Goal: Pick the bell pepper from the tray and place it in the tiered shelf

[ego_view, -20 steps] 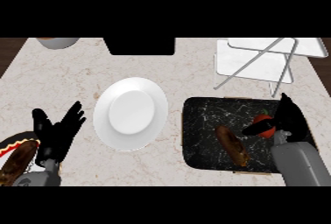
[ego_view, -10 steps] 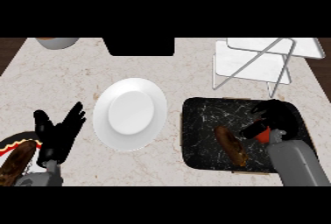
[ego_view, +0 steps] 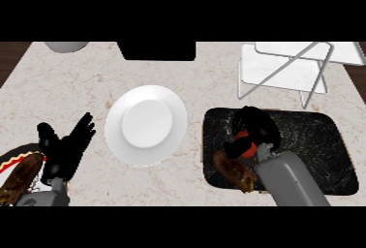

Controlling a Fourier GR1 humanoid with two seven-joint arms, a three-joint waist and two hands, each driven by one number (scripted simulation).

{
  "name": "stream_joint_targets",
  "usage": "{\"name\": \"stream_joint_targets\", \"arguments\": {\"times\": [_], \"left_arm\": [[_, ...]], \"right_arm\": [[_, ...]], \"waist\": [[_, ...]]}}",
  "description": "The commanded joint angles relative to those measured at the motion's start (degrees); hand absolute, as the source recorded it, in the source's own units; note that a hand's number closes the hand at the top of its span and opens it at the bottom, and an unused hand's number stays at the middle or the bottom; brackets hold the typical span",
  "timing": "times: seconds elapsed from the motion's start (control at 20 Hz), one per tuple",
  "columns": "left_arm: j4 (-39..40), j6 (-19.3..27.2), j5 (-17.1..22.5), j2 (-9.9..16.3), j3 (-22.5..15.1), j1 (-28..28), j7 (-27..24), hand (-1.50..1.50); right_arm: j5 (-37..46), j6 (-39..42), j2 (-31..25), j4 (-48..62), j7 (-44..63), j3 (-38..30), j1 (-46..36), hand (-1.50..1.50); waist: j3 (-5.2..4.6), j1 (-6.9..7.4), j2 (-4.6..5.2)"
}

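One tray (ego_view: 328, 140), dark and marbled, and the right hand (ego_view: 253, 128) is down inside it, fingers curled over a red pepper (ego_view: 247, 149) — one pepper, only a patch of red showing under the hand, still within the tray's walls. Just beside that hand, toward the wrist and to its left, lies one brown, rough-looking food item (ego_view: 236, 172) on the tray floor; what it is I cannot tell. One shelf (ego_view: 286, 72), white panels on a thin metal frame, stands beyond the right hand's fingertips, apart from the tray. One white plate (ego_view: 146, 126) sits between the two hands, nearer the left. The left hand (ego_view: 64, 150) rests at the lower left, fingers straight and spread, holding nothing. By its wrist, at the view's edge, one more dish (ego_view: 18, 169) with a red and white rim and something brown on it — partly cut off. Far past the left hand, one grey rounded thing (ego_view: 66, 46) at the top edge, and one black block (ego_view: 157, 50) next to it. The counter (ego_view: 85, 87) is pale beige stone with fine speckle; dark wood shows at the top corners.
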Motion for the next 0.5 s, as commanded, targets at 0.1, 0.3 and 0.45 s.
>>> {"name": "stream_joint_targets", "arguments": {"times": [0.1, 0.3, 0.45], "left_arm": [[2.8, 0.2, -0.8, -0.9, -0.1, 1.8, -1.4, 0.0], [3.2, -0.1, 0.8, 0.3, 2.3, 0.4, -0.5, 0.0], [-2.5, 0.9, 0.0, -0.5, 0.1, 3.1, 3.7, 0.0]], "right_arm": [[1.1, -1.8, 5.8, -11.9, 0.4, 4.9, -0.2, 1.5], [4.6, -1.8, 5.5, -23.6, 5.6, 5.7, -3.1, 1.5], [6.9, 0.5, 2.6, -32.7, 10.0, 3.9, -4.4, 1.5]], "waist": [[-0.01, -1.26, 0.06], [-0.03, -1.77, -0.1], [0.05, -1.71, -0.38]]}}
